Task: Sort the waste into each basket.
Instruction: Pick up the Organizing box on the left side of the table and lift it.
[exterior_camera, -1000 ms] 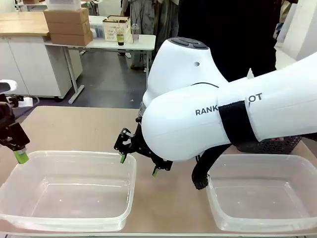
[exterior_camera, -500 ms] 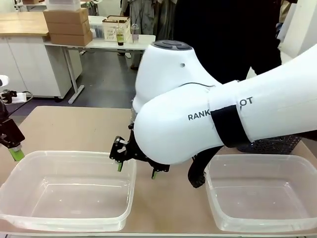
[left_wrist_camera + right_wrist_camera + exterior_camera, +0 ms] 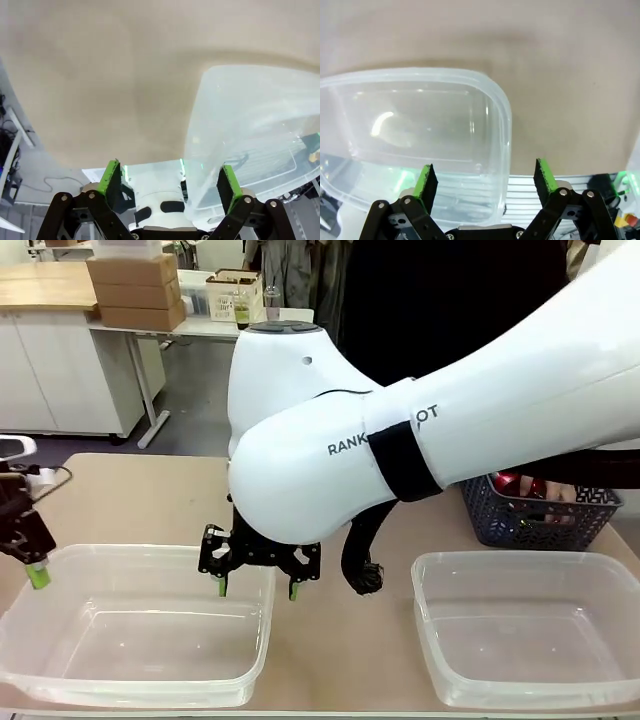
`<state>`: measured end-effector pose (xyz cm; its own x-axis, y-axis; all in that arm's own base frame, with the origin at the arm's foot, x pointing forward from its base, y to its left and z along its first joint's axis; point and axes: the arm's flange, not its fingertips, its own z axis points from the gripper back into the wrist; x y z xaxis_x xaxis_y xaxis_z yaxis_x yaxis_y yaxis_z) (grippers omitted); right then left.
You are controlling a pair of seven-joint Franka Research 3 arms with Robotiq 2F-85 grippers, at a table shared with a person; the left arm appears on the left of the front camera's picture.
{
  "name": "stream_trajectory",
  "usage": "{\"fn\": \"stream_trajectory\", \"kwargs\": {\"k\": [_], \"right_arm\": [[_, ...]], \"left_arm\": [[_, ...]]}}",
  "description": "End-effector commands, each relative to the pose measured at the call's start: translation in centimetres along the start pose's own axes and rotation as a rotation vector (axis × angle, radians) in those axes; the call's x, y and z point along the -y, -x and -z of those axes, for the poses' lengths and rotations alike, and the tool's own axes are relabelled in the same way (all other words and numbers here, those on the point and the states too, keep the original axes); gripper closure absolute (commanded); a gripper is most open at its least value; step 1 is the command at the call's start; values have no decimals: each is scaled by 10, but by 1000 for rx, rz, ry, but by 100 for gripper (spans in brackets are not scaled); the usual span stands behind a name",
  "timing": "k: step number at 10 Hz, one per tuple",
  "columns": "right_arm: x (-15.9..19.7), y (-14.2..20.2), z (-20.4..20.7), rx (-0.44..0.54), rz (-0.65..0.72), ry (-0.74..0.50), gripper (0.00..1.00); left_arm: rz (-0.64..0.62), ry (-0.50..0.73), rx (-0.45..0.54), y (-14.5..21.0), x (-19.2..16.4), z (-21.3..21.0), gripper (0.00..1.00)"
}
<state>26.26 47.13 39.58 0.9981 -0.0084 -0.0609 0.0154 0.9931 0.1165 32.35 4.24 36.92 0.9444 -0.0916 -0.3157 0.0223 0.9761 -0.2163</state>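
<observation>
**Tan table, two clear tubs, both grippers wide open**

Front view: Behind the tan table (image 3: 130, 490) was a work room with white cupboards and brown boxes at 11 o'clock. A clear tub (image 3: 140, 552) sat at 7 o'clock and another clear tub (image 3: 520, 560) at 5 o'clock. Both looked bare inside. The waste was at 3 o'clock: red shiny cans (image 3: 510, 483) lay in a dark lattice basket (image 3: 540, 525), half hidden by the big white right arm. I could not see any bottles in the tubs. The right gripper (image 3: 257, 588) hung at 6 o'clock, fingers apart and holding nothing. One finger was above the left tub and one was outside it. The left gripper (image 3: 32, 565) was at 9 o'clock, just past the tub's end.

Left wrist view: The left gripper (image 3: 170, 182) had its green pads (image 3: 111, 177) wide apart with nothing between them. Bare table was at 12 o'clock and a tub wall (image 3: 260, 115) at 3 o'clock.

Right wrist view: The right gripper (image 3: 485, 179) was spread open too. The tub's rim (image 3: 506, 120) ran down between its fingers, from 12 towards 6 o'clock.

What could go wrong: if the right gripper dropped lower, I think a finger would hit that rim and push or tip the light tub. The cans were far off at the other side, so the long reach might bump the basket.
</observation>
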Motion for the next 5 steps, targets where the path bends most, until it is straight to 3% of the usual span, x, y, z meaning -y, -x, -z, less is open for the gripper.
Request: {"fn": "stream_trajectory", "kwargs": {"k": [1,2,3,4,5], "right_arm": [[-8,-6,-2,-63,-21,39,0],[-12,-8,2,-110,-53,62,0],[-15,-8,5,-134,-69,72,60],[-15,-8,7,-133,-60,73,60],[-17,-7,12,-129,-70,81,100]], "left_arm": [[22,-35,0,52,12,73,0],[53,-48,11,53,14,73,0],[80,-31,35,55,15,71,0],[73,-19,42,55,15,69,60],[79,-20,52,55,14,68,60]]}}
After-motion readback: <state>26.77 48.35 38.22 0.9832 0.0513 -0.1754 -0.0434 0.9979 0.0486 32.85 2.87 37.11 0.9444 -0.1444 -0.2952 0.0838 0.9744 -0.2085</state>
